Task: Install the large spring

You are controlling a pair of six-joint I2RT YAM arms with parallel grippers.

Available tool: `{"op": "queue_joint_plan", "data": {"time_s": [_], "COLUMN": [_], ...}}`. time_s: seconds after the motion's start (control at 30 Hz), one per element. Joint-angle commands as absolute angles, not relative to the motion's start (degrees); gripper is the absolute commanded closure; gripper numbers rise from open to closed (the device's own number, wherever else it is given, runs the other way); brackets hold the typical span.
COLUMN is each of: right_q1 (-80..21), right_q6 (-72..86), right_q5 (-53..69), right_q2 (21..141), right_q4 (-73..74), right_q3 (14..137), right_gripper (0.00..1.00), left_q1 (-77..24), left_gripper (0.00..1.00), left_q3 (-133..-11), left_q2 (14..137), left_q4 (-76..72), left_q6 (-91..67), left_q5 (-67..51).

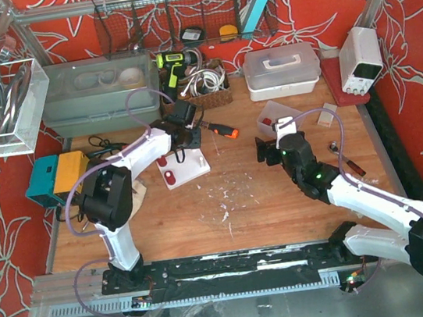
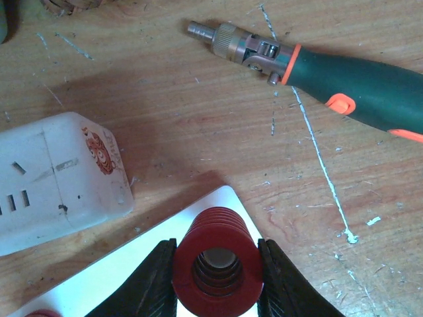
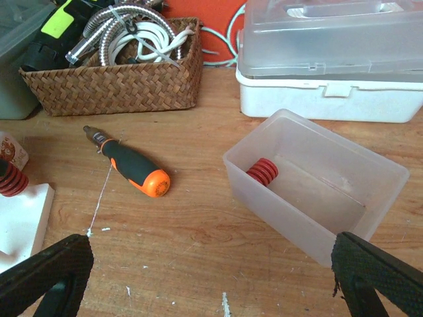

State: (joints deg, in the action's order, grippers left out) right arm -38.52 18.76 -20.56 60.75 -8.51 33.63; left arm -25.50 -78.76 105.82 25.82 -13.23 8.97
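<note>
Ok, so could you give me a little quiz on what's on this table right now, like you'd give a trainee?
1. True or false: the left fingers are closed on a large red spring.
2. Where does the second red spring lie? A in the wicker basket; B in the clear box; C beside the screwdriver.
3. Fill in: the right fingers stand wide ___.
Key: 1 true; 2 B; 3 open.
</note>
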Motion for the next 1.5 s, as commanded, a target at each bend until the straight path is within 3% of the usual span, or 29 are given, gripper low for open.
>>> {"op": "queue_joint_plan", "data": {"time_s": [0.0, 0.17, 0.43, 0.47, 0.5, 0.7, 0.9, 1.1, 1.47], "right_q1": [-38.17, -38.15, -37.3, -36.86, -36.09, -27.77, -21.36, -17.34, -15.62], "right_q6": [18.72, 18.97, 22.48, 24.33, 25.26, 30.8, 29.78, 29.62, 32.33], "right_q5": [-21.77, -21.95, -24.26, -24.43, -23.58, -10.84, -4.01, -0.93, 3.04], "right_q2": [59.84, 60.45, 61.84, 62.5, 63.33, 69.7, 82.45, 93.1, 109.98], "right_q4": [-7.86, -7.89, -5.89, -4.21, -2.72, 4.86, 13.02, 14.29, 18.06], "right_q3": [32.74, 32.88, 34.51, 35.55, 36.59, 43.74, 56.46, 65.64, 79.02], "right_gripper": [0.01, 0.01, 0.03, 0.04, 0.04, 0.17, 0.46, 0.51, 0.47], "left_q1": [-25.61, -25.66, -25.66, -25.71, -25.86, -33.05, -40.6, -41.57, -41.92], "left_gripper": [0.67, 0.43, 0.28, 0.1, 0.01, 0.0, 0.0, 0.0, 0.0], "left_q3": [-79.1, -79.01, -71.36, -69.2, -66.8, -55.36, -42.85, -31.88, -29.59], "left_q2": [106.35, 105.68, 94.09, 91.59, 89.32, 76.76, 69.9, 66.15, 63.45], "left_q4": [24.88, 24.95, 17.57, 15.18, 12.91, 2.56, -10.16, -19.77, -21.81], "left_q6": [-12.81, -13.16, -15.22, -15.15, -15.24, -14.7, -14.52, -11.96, -12.17], "left_q5": [10.28, 9.64, 5.51, 4.26, 3.02, 3.0, 2.02, 3.16, 4.08]}}
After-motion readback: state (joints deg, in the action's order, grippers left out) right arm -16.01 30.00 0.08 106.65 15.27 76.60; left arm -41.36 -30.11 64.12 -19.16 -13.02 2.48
